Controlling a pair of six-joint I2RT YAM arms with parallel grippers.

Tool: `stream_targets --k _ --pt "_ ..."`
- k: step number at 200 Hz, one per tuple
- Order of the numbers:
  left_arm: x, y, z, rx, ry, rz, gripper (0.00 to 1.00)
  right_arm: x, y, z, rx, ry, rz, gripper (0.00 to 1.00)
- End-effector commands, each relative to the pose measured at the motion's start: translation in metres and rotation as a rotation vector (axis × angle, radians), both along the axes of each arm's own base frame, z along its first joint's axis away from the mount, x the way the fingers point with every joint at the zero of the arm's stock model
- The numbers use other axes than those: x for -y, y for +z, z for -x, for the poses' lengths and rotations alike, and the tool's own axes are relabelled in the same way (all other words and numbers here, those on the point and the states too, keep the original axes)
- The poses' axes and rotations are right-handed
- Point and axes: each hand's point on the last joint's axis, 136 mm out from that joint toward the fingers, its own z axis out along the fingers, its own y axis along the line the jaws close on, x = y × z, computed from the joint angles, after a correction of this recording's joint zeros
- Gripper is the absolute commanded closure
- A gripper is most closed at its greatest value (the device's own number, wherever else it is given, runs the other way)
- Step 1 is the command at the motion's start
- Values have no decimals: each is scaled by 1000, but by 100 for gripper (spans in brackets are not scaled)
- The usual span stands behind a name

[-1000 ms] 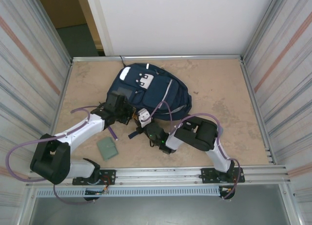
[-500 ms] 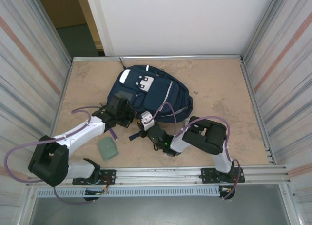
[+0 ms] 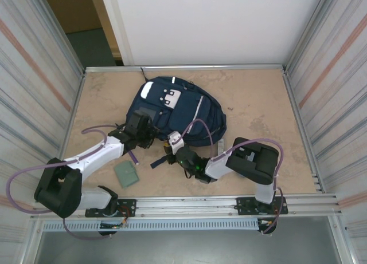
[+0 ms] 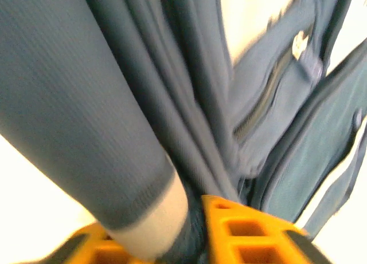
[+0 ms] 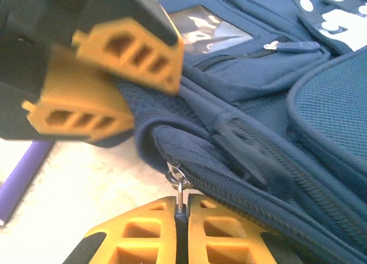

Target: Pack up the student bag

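The student bag [image 3: 179,106] is a navy backpack lying flat mid-table. My right gripper [image 5: 182,209] is shut on the metal zipper pull [image 5: 180,184] at the bag's near edge [image 5: 275,103]; from above it [image 3: 171,146] sits at the bag's lower left corner. Just to its left, my left gripper [image 3: 144,133] reaches the same edge. Its orange fingers [image 5: 129,49] stand apart with a fold of bag fabric between them. In the left wrist view the bag's straps and fabric [image 4: 114,103] fill the gap of the left gripper [image 4: 189,235].
A small grey-green pouch [image 3: 126,173] lies on the table in front of the left arm. A purple pen [image 3: 133,156] rests beside it, and a dark strap end [image 3: 159,161] trails off the bag. Metal walls enclose the table.
The left gripper's fingers have parted on the bag fabric. The right arm's elbow has swung right and lower while its gripper stays shut on the zipper pull.
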Motion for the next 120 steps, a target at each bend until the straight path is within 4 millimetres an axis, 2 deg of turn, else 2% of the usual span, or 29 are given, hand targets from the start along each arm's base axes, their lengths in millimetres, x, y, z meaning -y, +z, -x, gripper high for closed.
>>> stream_targets --k 1,12,26,28,41,53,70,92,120 --pt "-33 -6 -13 61 132 -122 63 -1 7 1 -89 -24 0 100" --pt "-33 -13 -12 56 127 -128 59 -1 7 -2 -210 -57 -32 100" --pt "-32 -24 -8 37 124 -118 59 -5 12 -5 -361 -60 -33 100" --pt "-32 -25 -8 36 123 -116 59 -1 7 -4 -386 -64 -12 100" --pt "-32 -34 -3 23 131 -104 60 -2 15 -5 -483 -52 -5 100" --pt "-33 -40 -1 21 133 -104 66 4 19 -6 -551 -55 2 100" --pt "-40 -44 -3 20 150 -125 82 15 19 -8 -607 -69 0 100" --pt "-55 -38 -8 25 165 -165 100 41 14 -8 -710 -122 -42 100" --pt "-71 -26 -21 65 154 -220 100 64 14 -2 -786 -115 -60 100"
